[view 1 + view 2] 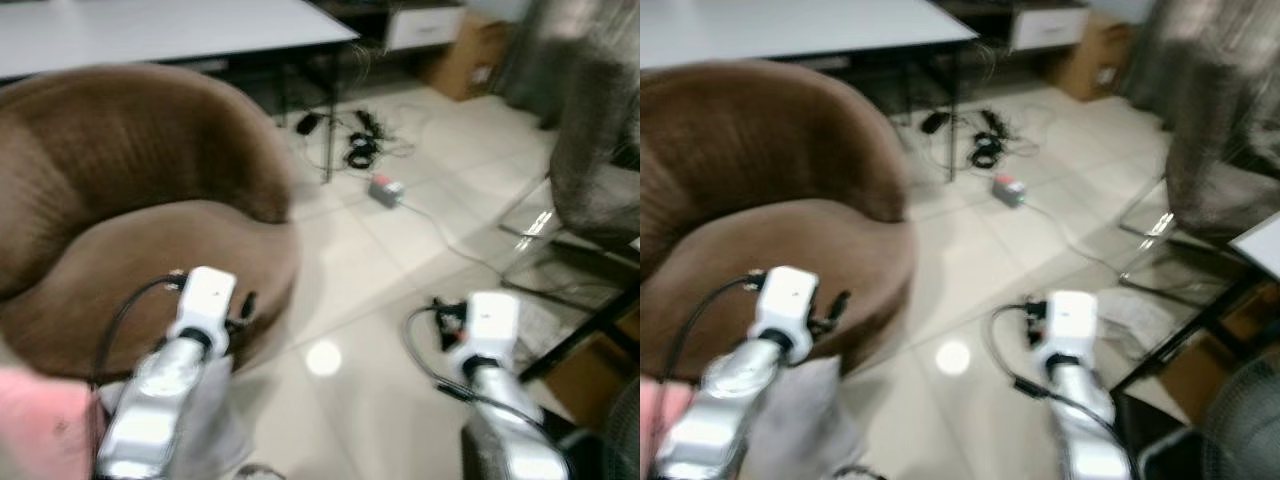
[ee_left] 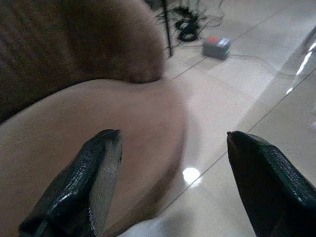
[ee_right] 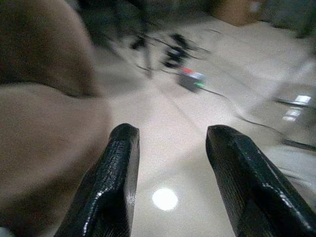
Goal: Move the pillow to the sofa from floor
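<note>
A round brown sofa (image 1: 130, 200) takes up the left of the eye views, its seat (image 2: 98, 128) right in front of my left arm. A blurred pink soft thing (image 1: 40, 420), perhaps the pillow, lies at the bottom left corner beside that arm. A pale grey cloth shape (image 1: 215, 420) shows under the left arm. My left gripper (image 2: 173, 143) is open and holds nothing, over the seat's edge and the tiled floor. My right gripper (image 3: 173, 131) is open too, above bare floor to the right of the sofa.
A white table (image 1: 150, 30) stands behind the sofa. Cables and a power strip (image 1: 385, 190) lie on the floor by a table leg. A cardboard box (image 1: 465, 55), grey drapery (image 1: 600, 150), a dark metal frame (image 1: 580, 340) and a fan (image 1: 625, 430) crowd the right.
</note>
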`<state>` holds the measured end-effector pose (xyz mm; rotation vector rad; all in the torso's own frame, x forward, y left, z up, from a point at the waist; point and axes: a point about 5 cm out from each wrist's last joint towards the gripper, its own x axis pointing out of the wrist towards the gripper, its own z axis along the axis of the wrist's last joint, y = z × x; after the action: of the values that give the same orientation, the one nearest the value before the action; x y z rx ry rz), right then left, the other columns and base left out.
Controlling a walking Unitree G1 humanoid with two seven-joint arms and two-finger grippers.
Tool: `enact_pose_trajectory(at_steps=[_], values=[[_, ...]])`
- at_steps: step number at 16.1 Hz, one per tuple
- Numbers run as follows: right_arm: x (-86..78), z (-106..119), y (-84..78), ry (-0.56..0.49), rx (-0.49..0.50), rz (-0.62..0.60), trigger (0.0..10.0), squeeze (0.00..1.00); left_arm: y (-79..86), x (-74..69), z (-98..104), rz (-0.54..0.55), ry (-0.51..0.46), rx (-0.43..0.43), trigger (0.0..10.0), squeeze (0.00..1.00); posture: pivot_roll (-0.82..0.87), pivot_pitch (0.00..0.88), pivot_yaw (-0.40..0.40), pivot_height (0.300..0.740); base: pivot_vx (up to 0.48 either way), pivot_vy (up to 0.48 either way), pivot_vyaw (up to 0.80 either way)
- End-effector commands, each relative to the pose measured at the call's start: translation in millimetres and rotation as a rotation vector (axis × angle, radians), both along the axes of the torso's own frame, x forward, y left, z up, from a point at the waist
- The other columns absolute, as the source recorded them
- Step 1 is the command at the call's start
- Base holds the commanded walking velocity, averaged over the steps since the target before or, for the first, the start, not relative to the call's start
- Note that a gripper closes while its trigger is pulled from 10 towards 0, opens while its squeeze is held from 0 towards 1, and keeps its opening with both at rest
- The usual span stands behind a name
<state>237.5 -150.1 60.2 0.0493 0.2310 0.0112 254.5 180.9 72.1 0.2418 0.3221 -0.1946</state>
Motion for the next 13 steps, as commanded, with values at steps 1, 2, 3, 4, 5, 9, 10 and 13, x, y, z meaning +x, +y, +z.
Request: enact_pose_trajectory(at_steps=[1,2,3,4,5,9,10,13], values=[[1.0,4,-6.4,-0.038,-0.013,-0.032,10.0,0.0,-11.9,2.1,5,-0.079,-0.044,-0.03,10.0,0.0,0.13,0.036,-0.022,0.74,0.0,0.0,0.8],[-2.7,1,-3.7,-0.028,-0.014,-0.031,10.0,0.0,-12.5,1.9,3,-0.086,-0.049,0.004,10.0,0.0,0.13,0.01,-0.013,0.74,0.0,0.0,0.8],[-5.7,2,0.0,-0.038,0.0,-0.019,10.0,0.0,-13.6,3.5,6,-0.074,-0.052,-0.027,10.0,0.0,0.13,0.02,-0.009,0.74,0.0,0.0,0.8],[-8.6,3,3.6,-0.048,0.008,-0.011,10.0,0.0,-15.3,4.8,9,-0.073,-0.057,-0.056,10.0,0.0,0.12,0.003,-0.015,0.74,0.0,0.0,0.8],[-9.5,3,5.2,-0.051,0.01,-0.005,10.0,0.0,-17.0,4.9,9,-0.089,-0.061,-0.057,10.0,0.0,0.12,0.001,-0.021,0.74,0.0,0.0,0.8],[-1.7,7,6.4,-0.073,-0.002,0.028,10.0,0.0,-16.1,2.3,8,-0.096,-0.071,-0.034,10.0,0.0,0.13,0.003,-0.059,0.74,0.0,-0.214,0.8],[1.8,9,2.8,-0.088,-0.003,0.023,10.0,0.0,-16.7,2.4,11,-0.1,-0.091,-0.021,10.0,0.0,0.14,0.011,-0.068,0.74,0.0,-0.446,0.8],[11.9,9,0.6,-0.1,-0.01,0.017,10.0,0.0,-11.9,7.6,10,-0.07,-0.113,0.009,10.0,0.0,0.15,0.012,-0.081,0.74,0.0,-0.45,0.8]])
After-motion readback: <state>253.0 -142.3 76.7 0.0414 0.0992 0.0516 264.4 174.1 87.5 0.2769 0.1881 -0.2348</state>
